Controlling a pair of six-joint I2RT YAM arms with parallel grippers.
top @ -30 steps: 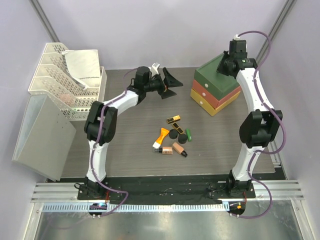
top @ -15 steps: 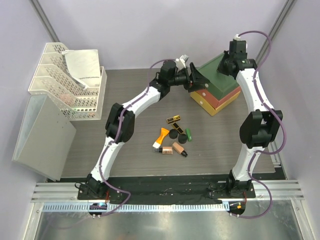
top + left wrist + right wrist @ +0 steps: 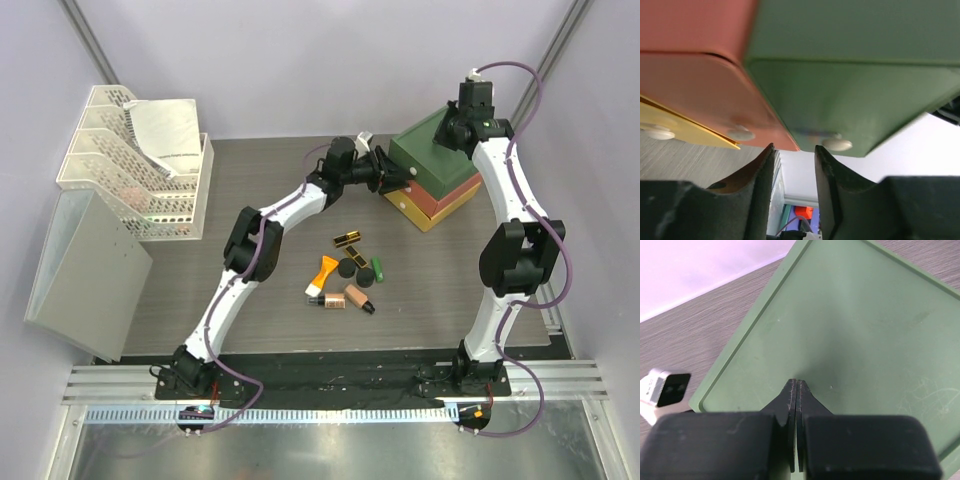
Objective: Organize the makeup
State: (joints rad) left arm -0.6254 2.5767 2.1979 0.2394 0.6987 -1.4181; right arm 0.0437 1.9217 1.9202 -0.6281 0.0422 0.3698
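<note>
My left hand [image 3: 794, 149], parted on nothing just off the green drawer's [image 3: 850, 100] knob [image 3: 836, 145], could pinch air and miss it; my right hand [image 3: 796, 383] is closed.

Pale lilac walls [image 3: 300, 60] enclosed a dark wood-grain table [image 3: 420, 300]. A white tray rack [image 3: 130, 180] stood at its left, a grey box [image 3: 85, 270] beside it. A metal rail [image 3: 110, 385] edged the near side.

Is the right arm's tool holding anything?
No, the right tool is shut on nothing, its tips together over the top of the green box.
</note>
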